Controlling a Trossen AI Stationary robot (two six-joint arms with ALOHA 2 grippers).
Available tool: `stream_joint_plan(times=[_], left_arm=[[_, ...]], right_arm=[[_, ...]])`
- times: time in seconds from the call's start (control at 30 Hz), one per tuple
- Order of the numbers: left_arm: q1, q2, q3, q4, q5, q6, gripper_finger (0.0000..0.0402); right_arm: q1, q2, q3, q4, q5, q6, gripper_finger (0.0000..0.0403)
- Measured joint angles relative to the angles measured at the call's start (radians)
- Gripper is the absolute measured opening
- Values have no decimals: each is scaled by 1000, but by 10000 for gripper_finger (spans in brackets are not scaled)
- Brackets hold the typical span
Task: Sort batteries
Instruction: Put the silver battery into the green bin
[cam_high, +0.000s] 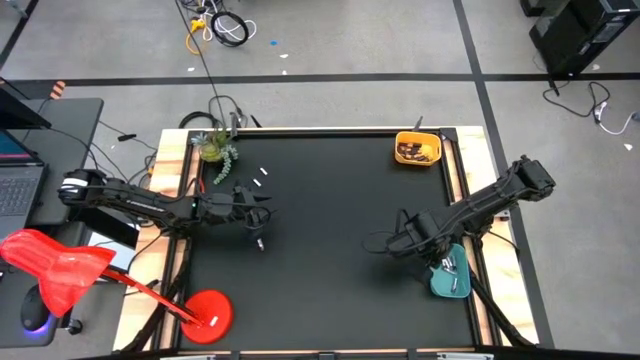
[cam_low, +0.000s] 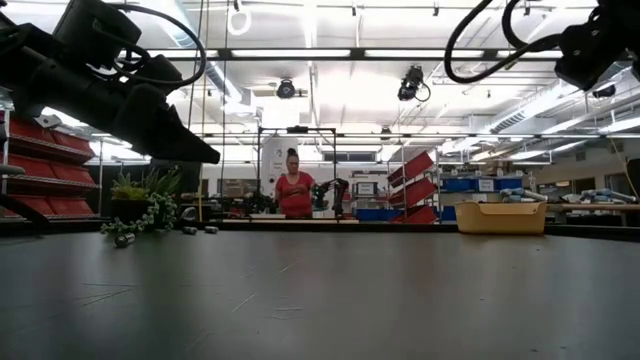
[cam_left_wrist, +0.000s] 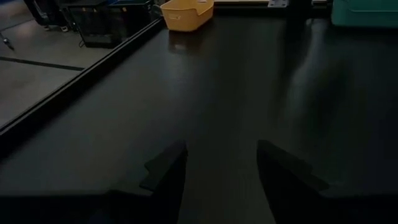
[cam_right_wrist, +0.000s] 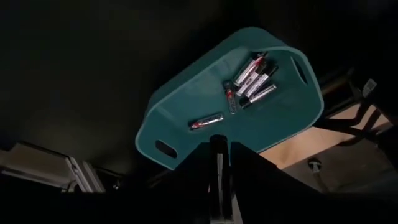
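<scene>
Hovering over the teal tray (cam_right_wrist: 186, 118) at the table's edge, right claw (cam_right_wrist: 217, 163) pinched narrow; left claw (cam_left_wrist: 221, 168) wide.

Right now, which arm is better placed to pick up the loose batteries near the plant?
Left, probably. Its hand hangs open near the loose batteries, while the right hand sits over the teal tray across the table.

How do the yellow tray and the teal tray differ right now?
The small yellow plastic tray sits at the mat's far right corner, with no arm near it; the teal plastic tray lies at the near right edge, under the right tool. The yellow tray's contents look dark, while the teal tray holds red-and-silver batteries. Both are small open bins.
</scene>
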Motion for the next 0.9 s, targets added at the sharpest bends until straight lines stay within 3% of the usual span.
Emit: stream_joint_plan(times=[0.37, 0.5, 0.7, 0.9], left_arm=[[0, 0, 0, -11, 0, 0, 198], [0, 0, 0, -11, 0, 1, 198], [0, 0, 0, -1, 0, 0, 198], [1, 0, 0, -38, -20, -52, 198]], right_arm=[[0, 0, 1, -19, 2, 17, 80], [-4, 0, 1, 51, 40, 17, 84], [-46, 0, 1, 364, 237, -44, 84], [-98, 0, 1, 698, 598, -276, 84]])
